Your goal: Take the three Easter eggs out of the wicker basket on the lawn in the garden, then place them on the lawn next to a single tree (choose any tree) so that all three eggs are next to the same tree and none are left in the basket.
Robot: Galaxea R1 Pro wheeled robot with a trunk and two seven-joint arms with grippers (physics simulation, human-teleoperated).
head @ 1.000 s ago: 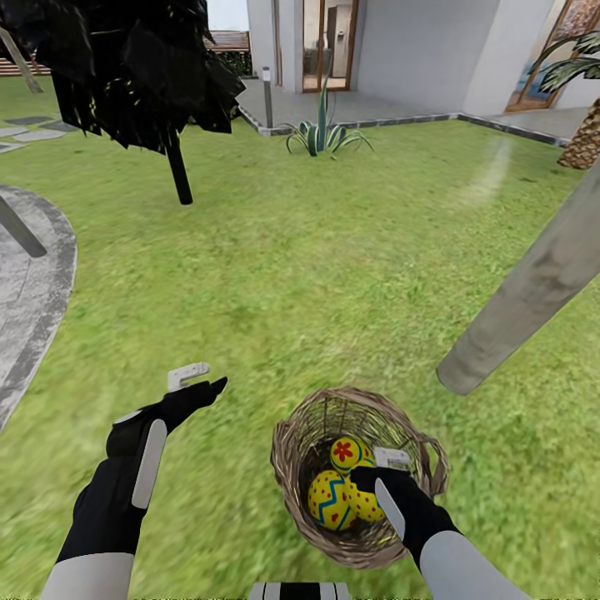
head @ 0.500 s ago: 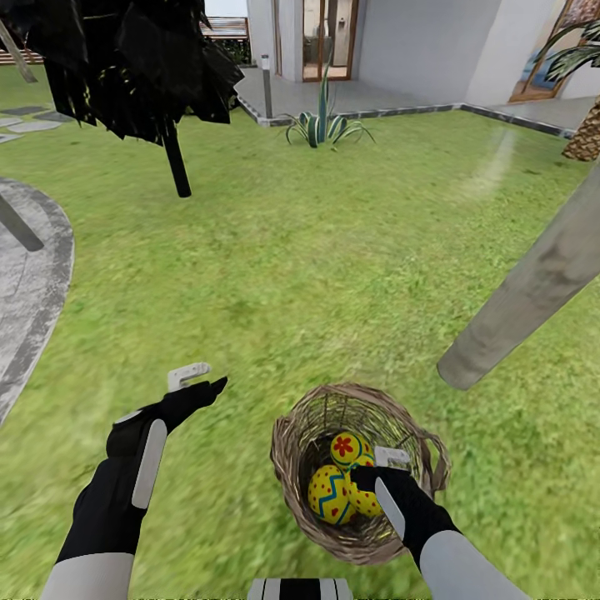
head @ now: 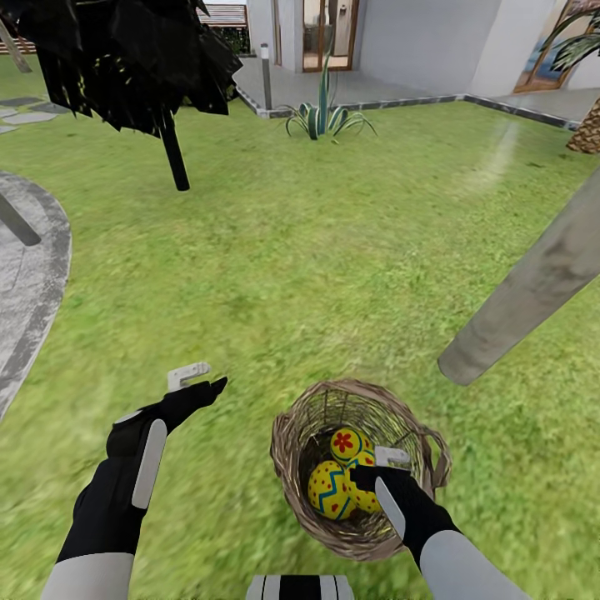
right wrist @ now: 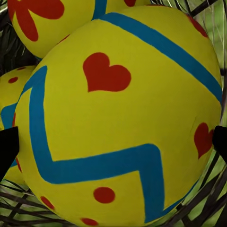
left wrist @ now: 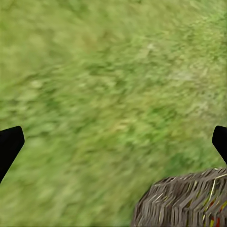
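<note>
- Three Easter eggs (head: 343, 479) are seen piled together inside the wicker basket (head: 287, 442), none yet taken out; a heart-marked egg (right wrist: 123, 113) is framed close between the right gripper's fingertips.
- The right gripper (head: 377, 468) is lowered into the basket, jaws spread on either side of that egg; whether the pads touch it cannot be told.
- The eggs are judged light, hard and smooth, likely to slip or roll; a hold across the widest middle is advised.
- The left gripper (head: 198, 379) is held spread over the lawn (head: 317, 267), just beside the basket.
- The grass is judged soft and level, and a pale grey tree trunk (head: 533, 292) rises near the basket, with bare grass between.
</note>
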